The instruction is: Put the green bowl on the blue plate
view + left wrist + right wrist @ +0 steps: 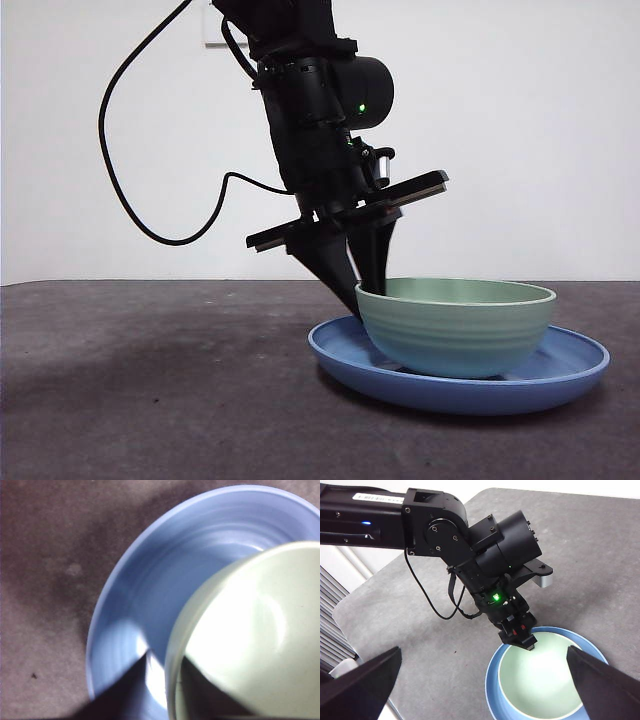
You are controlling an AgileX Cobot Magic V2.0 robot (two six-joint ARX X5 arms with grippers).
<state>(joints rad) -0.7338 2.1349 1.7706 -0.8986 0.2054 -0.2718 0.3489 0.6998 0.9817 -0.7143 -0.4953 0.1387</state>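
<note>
The green bowl (456, 325) sat inside the blue plate (570, 372) on the desk. The left claw (362, 285) gripped its rim, one jaw inside, one outside. The right claw (480, 680) hung wide, well apart.

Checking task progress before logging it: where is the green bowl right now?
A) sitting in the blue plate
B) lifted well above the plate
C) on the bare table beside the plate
A: the green bowl rests inside the blue plate, with the left gripper astride its rim.
</note>
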